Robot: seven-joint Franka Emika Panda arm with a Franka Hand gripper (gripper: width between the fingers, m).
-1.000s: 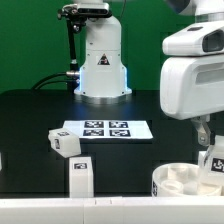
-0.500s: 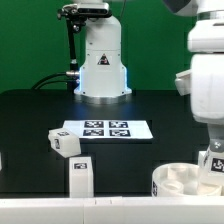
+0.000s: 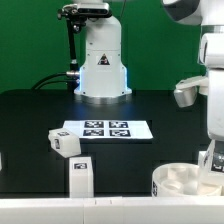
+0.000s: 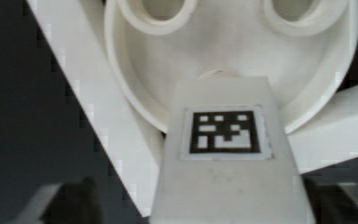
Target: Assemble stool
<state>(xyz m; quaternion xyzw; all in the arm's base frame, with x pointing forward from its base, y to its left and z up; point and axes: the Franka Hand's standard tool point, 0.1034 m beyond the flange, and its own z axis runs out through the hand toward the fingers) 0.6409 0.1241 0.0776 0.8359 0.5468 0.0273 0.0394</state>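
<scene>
Stool leg (image 3: 178, 184) w/ b/w marker tag (image 4: 227, 133), btw gripper (image 4: 202, 202) fingers; grip can't tell.

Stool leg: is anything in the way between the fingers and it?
Nothing visible is. In the wrist view the seat fills the picture right ahead of the fingers, the tagged piece on it nearest. The two loose legs and the marker board lie off toward the exterior view's left.
</scene>
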